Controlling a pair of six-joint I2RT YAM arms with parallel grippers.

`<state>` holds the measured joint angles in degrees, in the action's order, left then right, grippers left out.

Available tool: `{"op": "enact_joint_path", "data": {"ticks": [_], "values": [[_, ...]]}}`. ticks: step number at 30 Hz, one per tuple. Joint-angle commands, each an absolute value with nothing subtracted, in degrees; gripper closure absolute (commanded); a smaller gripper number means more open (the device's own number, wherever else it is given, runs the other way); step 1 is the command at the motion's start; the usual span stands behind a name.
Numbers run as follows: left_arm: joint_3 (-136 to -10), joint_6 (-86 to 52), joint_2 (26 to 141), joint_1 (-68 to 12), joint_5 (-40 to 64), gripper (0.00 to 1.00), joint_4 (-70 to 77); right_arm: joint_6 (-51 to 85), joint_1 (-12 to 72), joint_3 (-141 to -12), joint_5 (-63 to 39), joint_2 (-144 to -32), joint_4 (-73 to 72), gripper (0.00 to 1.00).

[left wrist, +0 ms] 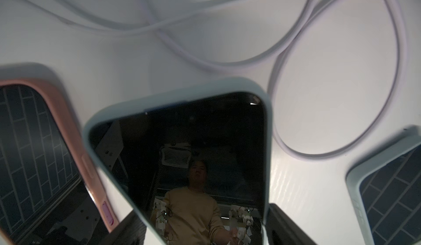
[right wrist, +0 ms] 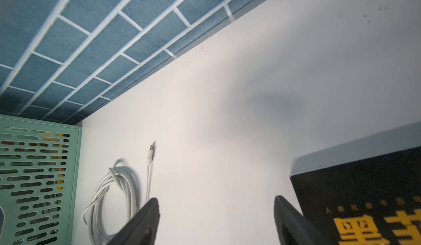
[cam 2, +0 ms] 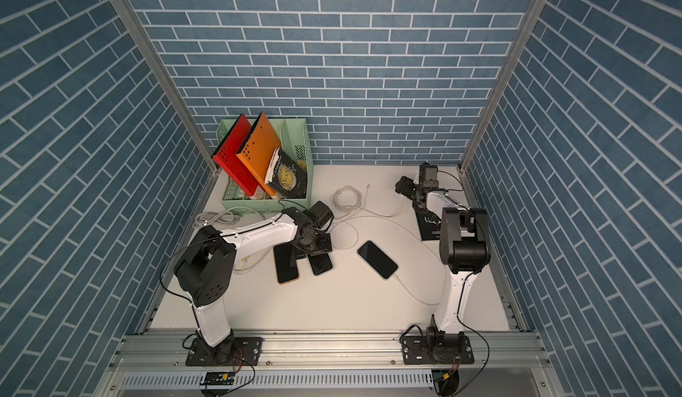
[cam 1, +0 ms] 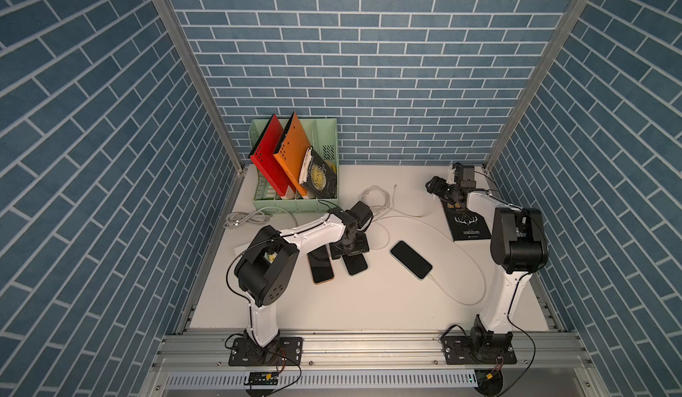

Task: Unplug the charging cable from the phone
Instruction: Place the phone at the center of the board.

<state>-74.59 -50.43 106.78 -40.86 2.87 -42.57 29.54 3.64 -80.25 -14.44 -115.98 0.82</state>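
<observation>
**Item 1, nearest.** Slim black-screened phone (cam 1: 410, 259), lying flat at mid-table and held by nothing. A thin white charging cable (cam 1: 443, 288) is seen plugged into its near end and looped toward the right arm's base.
Risks: with nothing bracing it, the phone is likely to be dragged along if the cable is tugged. The plug could be strained by a sideways pull, and the loop could be snagged by the arm.

**Item 2.** Orange-cased phone (cam 1: 321, 270) and pale-cased phone (left wrist: 182, 152), side by side. The left gripper (cam 1: 350, 254) is set over the pale one with its jaws wide on either side; whether the phone is pressed cannot be told.
Risk: the wrong phone is braced.

**Item 3, farthest.** Right gripper (right wrist: 216, 207), spread and empty, near a black gold-lettered book (right wrist: 364, 198). A loose white plug (right wrist: 150, 151) lies well apart from it.
Risk: the wrong cable is taken.
</observation>
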Motion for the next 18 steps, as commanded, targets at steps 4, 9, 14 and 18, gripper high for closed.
{"op": "enact_joint_path", "data": {"ticks": [4,9,14,18], "values": [[-73.6,-47.5,108.3,-41.2,3.5,0.50,-45.3,26.8,3.3,-82.0,-12.8,-114.1,4.5,0.01],[-73.0,-46.7,108.7,-41.2,3.2,0.48,-45.9,26.6,3.3,-81.3,-11.7,-112.5,4.1,0.00],[-72.6,-46.1,109.4,-41.2,2.9,0.43,-46.1,26.0,3.3,-81.3,-11.3,-111.0,4.1,0.00],[-72.7,-46.1,109.7,-41.3,2.6,0.29,-46.0,25.8,3.3,-81.2,-11.8,-109.6,4.2,0.01]]}}
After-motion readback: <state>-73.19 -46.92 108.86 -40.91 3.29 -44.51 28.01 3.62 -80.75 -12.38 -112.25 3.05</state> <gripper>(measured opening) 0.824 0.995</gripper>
